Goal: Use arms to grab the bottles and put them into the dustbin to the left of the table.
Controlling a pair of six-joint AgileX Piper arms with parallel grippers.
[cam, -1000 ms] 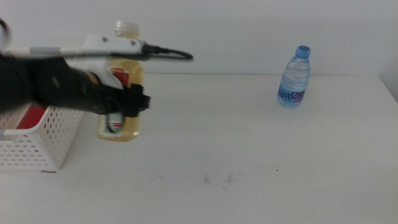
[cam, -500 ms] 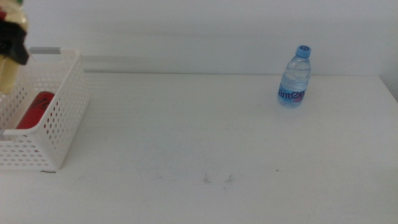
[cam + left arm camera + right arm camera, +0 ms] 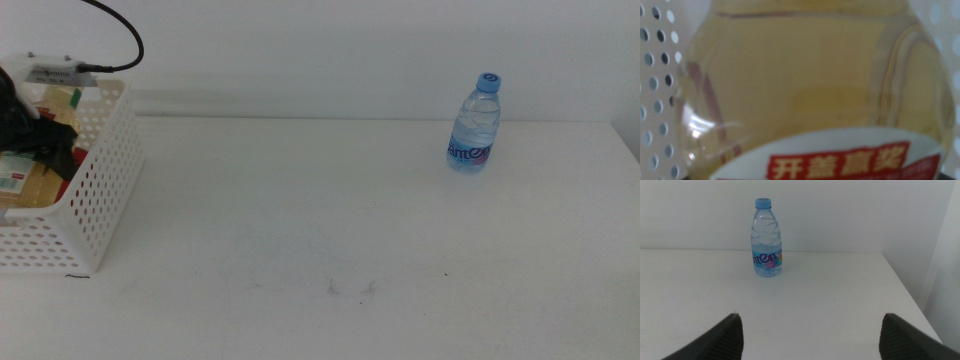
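Note:
The white perforated dustbin (image 3: 96, 200) stands at the table's far left edge. My left gripper (image 3: 44, 140) is down inside it, shut on the yellow juice bottle (image 3: 24, 182). That bottle (image 3: 805, 85) fills the left wrist view, with the dustbin's holed wall (image 3: 654, 75) right behind it. A sliver of red (image 3: 76, 156) shows beside the gripper; whether it is the can I cannot tell. The clear blue-capped water bottle (image 3: 472, 125) stands upright at the back right. My right gripper (image 3: 812, 324) is open, well short of this bottle (image 3: 766, 237).
The white table (image 3: 330, 220) has faint scuff marks near the front middle. A black cable (image 3: 118, 28) arcs above the dustbin. The table's right edge lies well to the right of the water bottle.
The left arm carried the yellow bottle from the table's left side over to the dustbin and has lowered it inside. The water bottle has not moved.

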